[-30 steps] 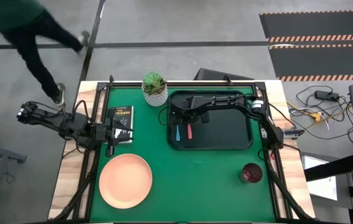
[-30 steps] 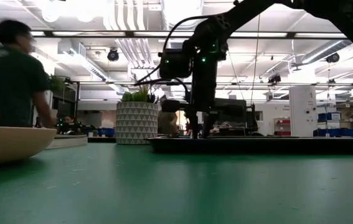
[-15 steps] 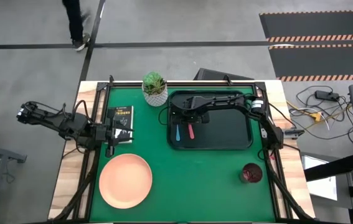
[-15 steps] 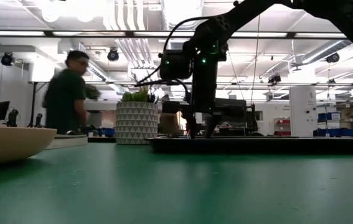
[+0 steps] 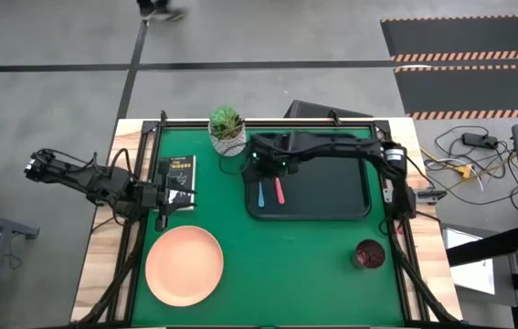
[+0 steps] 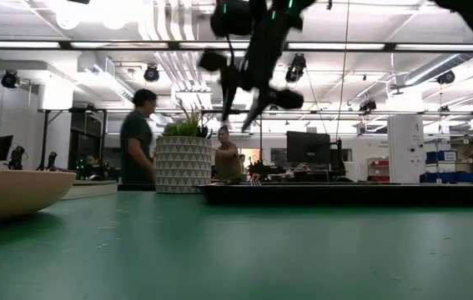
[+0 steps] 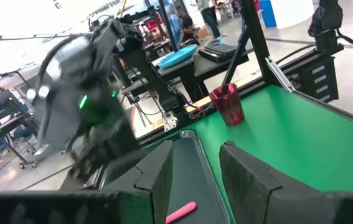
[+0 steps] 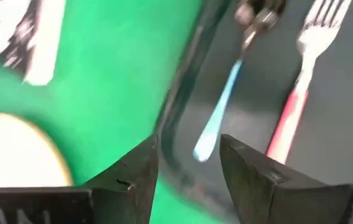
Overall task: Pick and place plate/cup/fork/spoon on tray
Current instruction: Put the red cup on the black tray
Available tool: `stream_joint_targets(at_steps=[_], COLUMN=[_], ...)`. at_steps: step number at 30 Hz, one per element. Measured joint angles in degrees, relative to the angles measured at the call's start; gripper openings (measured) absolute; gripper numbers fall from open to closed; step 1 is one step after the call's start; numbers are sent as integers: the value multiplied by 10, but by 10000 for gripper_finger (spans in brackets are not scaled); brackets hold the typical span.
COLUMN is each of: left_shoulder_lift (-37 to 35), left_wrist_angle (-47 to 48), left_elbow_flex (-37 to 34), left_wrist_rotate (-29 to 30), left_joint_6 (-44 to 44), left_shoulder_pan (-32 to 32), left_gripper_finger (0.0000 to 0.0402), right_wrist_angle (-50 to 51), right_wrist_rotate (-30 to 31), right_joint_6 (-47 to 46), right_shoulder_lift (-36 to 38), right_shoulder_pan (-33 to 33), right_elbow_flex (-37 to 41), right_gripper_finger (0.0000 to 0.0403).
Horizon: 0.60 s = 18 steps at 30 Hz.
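The black tray [image 5: 332, 196] lies at the far right of the green mat. On its left part lie the blue-handled spoon [image 5: 261, 194] and the pink-handled fork [image 5: 279, 190], side by side; both show in the right wrist view, spoon [image 8: 221, 107] and fork [image 8: 296, 112]. My right gripper [image 5: 261, 163] hangs open and empty above the tray's far left corner, raised high in the low view [image 6: 240, 104]. The salmon plate [image 5: 184, 265] rests at the near left. The maroon cup [image 5: 368, 254] stands near the right edge. My left gripper [image 5: 169, 196] is open and empty at the left, by the book.
A white pot with a green plant [image 5: 227, 128] stands just left of the tray's far corner, close to my right gripper. A small black book [image 5: 177, 173] lies at the far left. A person walks in the room behind the table [image 6: 138, 137].
My right gripper has risen well clear of the tray, shifted a little toward the table's left and far edges, and tipped. The spoon and fork stay lying on the tray. A person has walked across behind the table.
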State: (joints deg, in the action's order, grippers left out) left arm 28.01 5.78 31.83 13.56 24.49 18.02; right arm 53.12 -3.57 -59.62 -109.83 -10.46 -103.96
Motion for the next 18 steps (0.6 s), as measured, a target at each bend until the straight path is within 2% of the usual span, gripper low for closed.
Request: stream_joint_targets(at_steps=[6, 12, 18], left_shoulder_lift=[0, 0, 0], left_wrist_angle=[10, 9, 11], left_elbow_flex=[0, 0, 0], left_wrist_rotate=[1, 2, 2], left_joint_6=[-2, -17, -19], left_shoulder_pan=[0, 0, 0], left_gripper_finger=[113, 113, 113], right_wrist_angle=[22, 67, 176], right_wrist_rotate=[6, 5, -13], right_joint_6=[-29, -97, -204], right_shoulder_lift=[39, 38, 37], right_shoulder_pan=[81, 180, 262], right_elbow_flex=[0, 1, 1], right_gripper_finger=[155, 154, 154])
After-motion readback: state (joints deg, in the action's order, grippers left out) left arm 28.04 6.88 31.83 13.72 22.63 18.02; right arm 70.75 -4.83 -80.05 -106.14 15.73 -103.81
